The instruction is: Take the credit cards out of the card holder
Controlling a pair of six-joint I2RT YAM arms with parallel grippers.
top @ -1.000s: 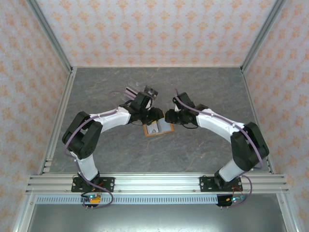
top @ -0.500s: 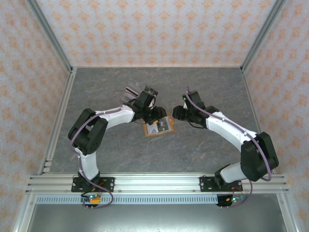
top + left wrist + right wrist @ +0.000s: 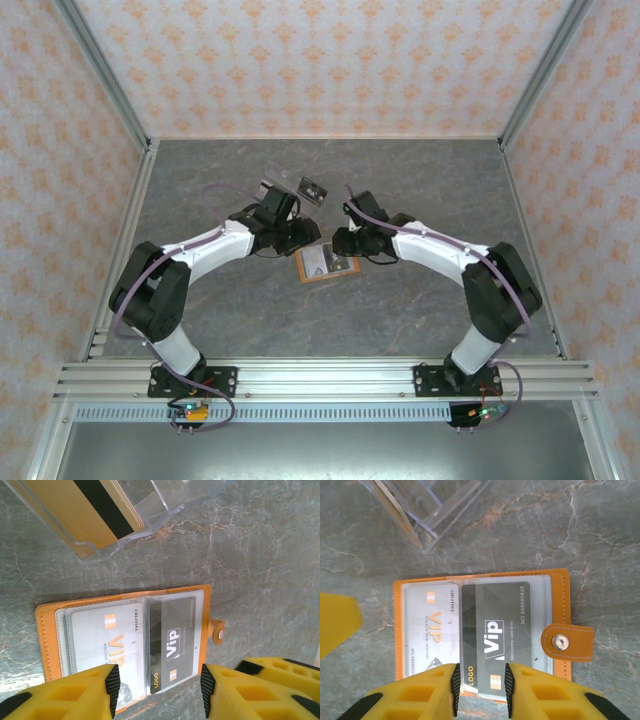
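The card holder lies open and flat on the desk, between the two arms, with its snap tab folded out to one side. In its clear pockets a pale card and a black card sit side by side, and the black one's lower end seems to peek just past the orange rim. A tan card with a dark stripe rests in the clear plastic tray near the holder. The right tool hovers over the black card's lower end, jaws narrowly parted and grasping nothing. The left tool stands wider apart over the same edge, also released.

The cards are likely light, stiff and slick, and snug in soft sleeves, so the holder will probably slide or lift along with a pulled card. A sound approach is to pin the orange rim with one tool, pinch the black card's exposed short end with the other, and draw it straight along the pocket
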